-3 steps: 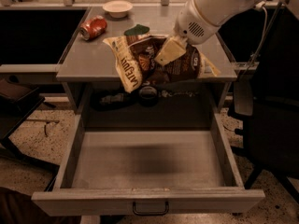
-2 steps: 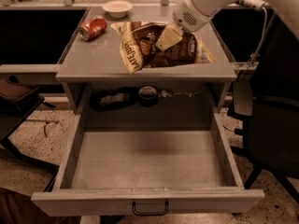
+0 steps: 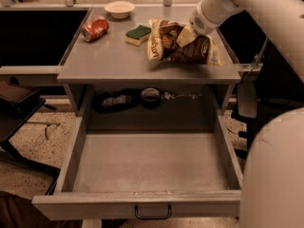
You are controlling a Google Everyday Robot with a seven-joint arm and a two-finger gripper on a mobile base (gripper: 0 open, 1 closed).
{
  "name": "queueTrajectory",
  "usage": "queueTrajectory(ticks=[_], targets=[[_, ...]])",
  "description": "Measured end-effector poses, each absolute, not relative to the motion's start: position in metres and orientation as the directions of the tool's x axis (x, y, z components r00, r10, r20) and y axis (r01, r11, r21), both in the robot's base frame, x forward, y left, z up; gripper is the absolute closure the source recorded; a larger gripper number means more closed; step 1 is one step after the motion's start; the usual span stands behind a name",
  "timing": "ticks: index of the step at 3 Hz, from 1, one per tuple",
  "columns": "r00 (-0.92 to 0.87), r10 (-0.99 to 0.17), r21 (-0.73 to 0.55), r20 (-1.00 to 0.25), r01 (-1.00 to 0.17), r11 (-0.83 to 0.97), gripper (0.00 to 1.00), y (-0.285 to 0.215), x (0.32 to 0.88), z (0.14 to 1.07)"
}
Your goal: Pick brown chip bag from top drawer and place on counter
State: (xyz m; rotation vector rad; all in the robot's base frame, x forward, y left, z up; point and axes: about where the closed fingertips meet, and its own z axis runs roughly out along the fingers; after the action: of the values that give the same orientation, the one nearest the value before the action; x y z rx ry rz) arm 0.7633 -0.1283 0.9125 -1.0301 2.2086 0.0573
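The brown chip bag [image 3: 190,51] is over the right half of the grey counter [image 3: 109,58], its lower edge at or just above the surface. My gripper [image 3: 184,34] comes in from the upper right on the white arm and is shut on the bag's upper middle. The top drawer [image 3: 137,204] is pulled fully open below the counter. Its grey bottom is bare and its small black handle sits at the front edge.
On the counter lie a red soda can [image 3: 95,28] at the left, a green-and-yellow sponge [image 3: 138,33] just left of the bag, and a white bowl [image 3: 119,8] at the back. The dark recess under the counter holds dark items [image 3: 121,100] and a round roll [image 3: 150,96].
My gripper has carried the bag from in front of the counter's edge, up and back over the counter, and lowered it toward the surface on the right.
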Motion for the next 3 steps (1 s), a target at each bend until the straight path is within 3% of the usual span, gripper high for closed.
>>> queueTrajectory(ticks=[1,2,3], targets=[[-0.506,-0.615,-0.154,-0.604,-0.684,0.714,1.0,-0.1365,0.771,0.8833],[-0.506,-0.615,-0.154,-0.604,-0.684,0.713,0.82,-0.1365,0.771,0.8832],[-0.506,-0.615,-0.154,-0.604,-0.684,0.713,0.58,-0.1364,0.771,0.8832]])
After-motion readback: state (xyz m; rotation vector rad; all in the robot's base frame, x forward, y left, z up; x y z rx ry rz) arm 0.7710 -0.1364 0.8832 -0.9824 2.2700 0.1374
